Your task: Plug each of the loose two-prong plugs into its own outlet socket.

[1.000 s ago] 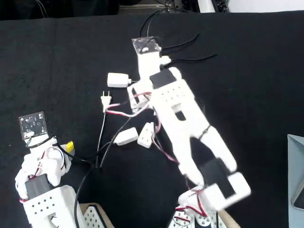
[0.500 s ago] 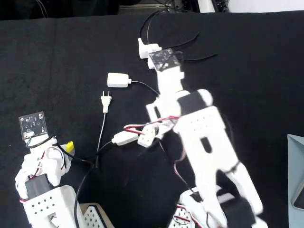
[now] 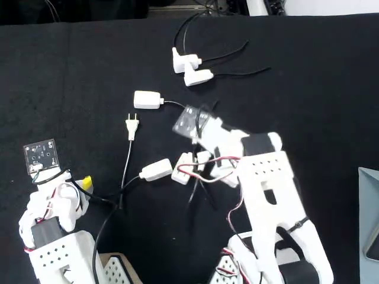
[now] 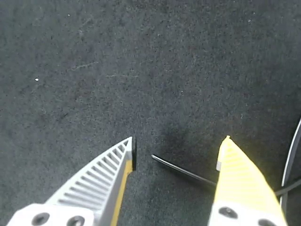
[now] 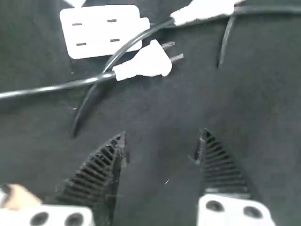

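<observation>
My right gripper point(image 5: 162, 136) is open just above the black cloth, its fingers empty. Ahead of it lies a loose white two-prong plug point(image 5: 146, 61) with bare prongs, beside a white socket block point(image 5: 101, 30) with slots. In the high view that arm's tagged head point(image 3: 189, 121) hangs over mid-table. A small two-prong plug point(image 3: 131, 125) lies free, with a white block point(image 3: 148, 99) behind it. Another plug point(image 3: 157, 170) lies next to a socket point(image 3: 182, 167). Two white pieces point(image 3: 189, 66) lie together at the back. My left gripper point(image 4: 178, 141) is open over bare cloth.
Black cables point(image 3: 127, 177) run from the plugs toward the near edge between the arms. A thin black wire point(image 4: 183, 172) lies under the left gripper. A grey object point(image 3: 370, 213) sits at the right edge.
The right arm has drawn back from the far end to mid-table, uncovering the two white pieces there. The left arm has not moved.
</observation>
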`<state>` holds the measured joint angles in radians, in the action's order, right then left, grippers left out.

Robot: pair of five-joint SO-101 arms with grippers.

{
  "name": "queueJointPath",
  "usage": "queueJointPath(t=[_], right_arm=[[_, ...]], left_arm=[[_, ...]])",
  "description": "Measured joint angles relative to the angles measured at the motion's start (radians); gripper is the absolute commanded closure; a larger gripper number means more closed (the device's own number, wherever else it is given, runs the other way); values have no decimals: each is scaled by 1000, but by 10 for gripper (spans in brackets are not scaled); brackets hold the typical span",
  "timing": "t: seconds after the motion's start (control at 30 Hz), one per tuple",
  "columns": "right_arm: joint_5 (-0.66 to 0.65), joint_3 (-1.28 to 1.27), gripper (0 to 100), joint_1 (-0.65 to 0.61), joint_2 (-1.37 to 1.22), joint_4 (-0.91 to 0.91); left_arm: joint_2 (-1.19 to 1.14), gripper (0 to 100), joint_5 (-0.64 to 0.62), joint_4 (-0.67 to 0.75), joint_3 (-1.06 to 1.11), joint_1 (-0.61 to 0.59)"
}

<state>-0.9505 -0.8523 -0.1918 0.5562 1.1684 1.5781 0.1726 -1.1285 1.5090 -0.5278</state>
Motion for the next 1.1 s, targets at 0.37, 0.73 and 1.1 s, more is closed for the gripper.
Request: queueJointPath(t=[0.37,0.73,1.1], right_arm=[[-258,-325,783,-3,0,-499],[-216,-470,849,-141,0,-792],[-186,-470,987,-150,0,-841]], left_arm=[[0,712,0,0,0,0],[0,712,0,0,0,0],[0,712,0,0,0,0]])
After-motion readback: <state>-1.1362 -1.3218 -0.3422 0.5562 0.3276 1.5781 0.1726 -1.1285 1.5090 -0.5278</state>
